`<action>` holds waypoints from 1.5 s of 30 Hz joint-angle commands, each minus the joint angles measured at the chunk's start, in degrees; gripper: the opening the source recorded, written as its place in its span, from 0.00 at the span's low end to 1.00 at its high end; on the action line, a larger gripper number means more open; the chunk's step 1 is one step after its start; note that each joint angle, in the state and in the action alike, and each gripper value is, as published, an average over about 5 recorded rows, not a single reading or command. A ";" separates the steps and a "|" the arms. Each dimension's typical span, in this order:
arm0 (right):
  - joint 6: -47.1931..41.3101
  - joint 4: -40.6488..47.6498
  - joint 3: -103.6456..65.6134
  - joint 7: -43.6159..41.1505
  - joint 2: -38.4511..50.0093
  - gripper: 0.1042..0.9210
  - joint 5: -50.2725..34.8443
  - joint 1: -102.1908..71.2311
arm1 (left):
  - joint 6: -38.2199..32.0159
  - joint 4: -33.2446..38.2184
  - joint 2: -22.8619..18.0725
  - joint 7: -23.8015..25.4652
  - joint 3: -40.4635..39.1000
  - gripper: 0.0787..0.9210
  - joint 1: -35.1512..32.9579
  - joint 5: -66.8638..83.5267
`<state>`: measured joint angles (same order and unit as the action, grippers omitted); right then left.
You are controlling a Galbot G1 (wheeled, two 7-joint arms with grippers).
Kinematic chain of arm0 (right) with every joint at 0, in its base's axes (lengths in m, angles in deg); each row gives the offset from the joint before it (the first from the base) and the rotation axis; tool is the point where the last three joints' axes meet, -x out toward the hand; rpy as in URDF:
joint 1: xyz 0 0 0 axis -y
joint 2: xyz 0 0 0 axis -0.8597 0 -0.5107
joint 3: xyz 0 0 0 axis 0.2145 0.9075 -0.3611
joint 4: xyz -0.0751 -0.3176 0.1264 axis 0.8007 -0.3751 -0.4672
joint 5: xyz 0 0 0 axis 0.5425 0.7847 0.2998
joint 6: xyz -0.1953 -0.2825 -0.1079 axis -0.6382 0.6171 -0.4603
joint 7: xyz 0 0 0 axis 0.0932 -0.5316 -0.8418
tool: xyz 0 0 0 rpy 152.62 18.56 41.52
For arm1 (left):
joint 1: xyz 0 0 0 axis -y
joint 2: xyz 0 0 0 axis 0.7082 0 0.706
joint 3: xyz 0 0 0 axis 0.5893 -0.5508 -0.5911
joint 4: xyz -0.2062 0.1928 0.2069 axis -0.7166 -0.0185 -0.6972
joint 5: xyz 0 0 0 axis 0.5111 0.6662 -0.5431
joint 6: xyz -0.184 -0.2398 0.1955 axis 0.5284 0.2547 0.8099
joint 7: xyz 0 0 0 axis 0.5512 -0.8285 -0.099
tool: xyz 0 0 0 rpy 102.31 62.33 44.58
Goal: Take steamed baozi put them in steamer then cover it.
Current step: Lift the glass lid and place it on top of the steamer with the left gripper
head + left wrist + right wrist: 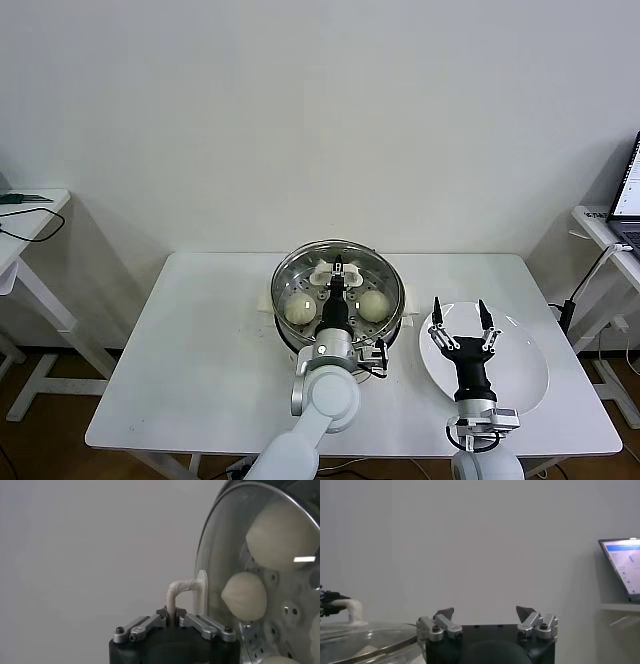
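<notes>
Head view: the steamer (pixel 290 335) stands near the middle of the white table (pixel 190 340), toward its far edge, with the glass cover (pixel 385 275) resting on top of it. Through the glass, steamed baozi (pixel 299 309) lie on the perforated tray; two show clearly here, one on either side of the arm. The left arm reaches up from the near table edge over the pot, its wrist roughly level, and the left gripper (pixel 339 270) is clenched on the cover's white handle (pixel 322 271).

Left wrist view: the left gripper's jaws are pinched together on the handle's bar, with the lid's glass just beyond and buns visible behind it.

The right arm stands to the right of the steamer, forearm pointing away from the robot over the white plate (pixel 520 385). The right gripper (pixel 460 315) has its jaws spread wide and grasps nothing. A laptop (pixel 628 190) sits on a side table at the far right.
</notes>
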<state>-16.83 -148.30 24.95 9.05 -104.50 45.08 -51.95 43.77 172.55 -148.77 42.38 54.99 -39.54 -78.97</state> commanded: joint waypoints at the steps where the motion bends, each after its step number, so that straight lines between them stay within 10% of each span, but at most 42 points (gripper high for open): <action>1: 0.10 0.13 0.03 -0.04 -0.06 0.88 0.12 -0.01 | -0.08 0.00 -2.81 -0.10 -0.16 0.13 -0.29 -0.07; 35: 0.08 0.36 -0.07 -0.14 0.17 0.88 0.65 0.13 | -1.68 -0.48 -2.81 -1.73 -0.08 0.13 -0.97 0.27; 45: 0.09 0.29 0.07 -0.13 0.48 0.88 0.56 0.10 | -1.83 3.62 -2.81 -2.10 -0.76 0.43 -2.93 0.83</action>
<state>-16.76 -147.91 25.00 8.91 -104.11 45.69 -51.85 41.92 173.24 -148.77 40.45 54.62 -41.35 -78.66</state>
